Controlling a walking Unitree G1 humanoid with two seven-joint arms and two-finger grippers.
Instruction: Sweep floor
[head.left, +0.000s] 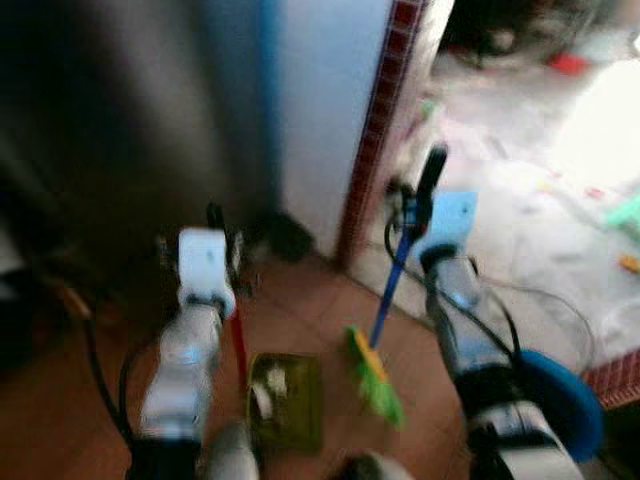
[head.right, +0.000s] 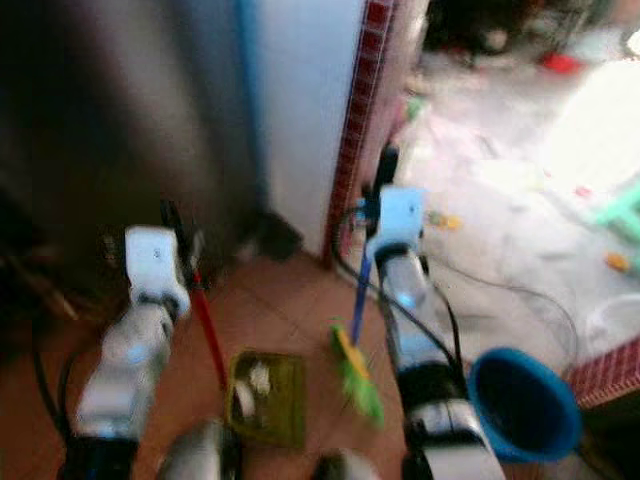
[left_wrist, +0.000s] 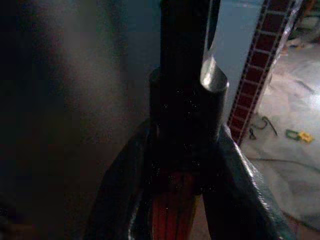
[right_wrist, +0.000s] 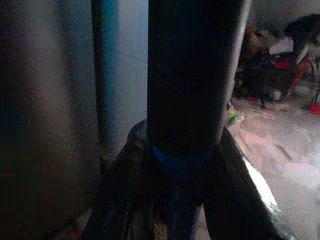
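Right gripper (head.left: 418, 205) clamped on blue broom (head.left: 385, 318), green bristles on brown tile | left gripper (head.left: 222, 243) clamped on red-handled dustpan (head.left: 287, 400), debris already inside | sweeping judged underway; litter left on pale floor (head.left: 530, 200) beyond.

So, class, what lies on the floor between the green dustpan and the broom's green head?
Bare brown floor tiles separate dustpan and broom head, in the left eye view.

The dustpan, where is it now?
The green dustpan lies on the brown floor between both arms, left of the broom head, its red handle in the left gripper.
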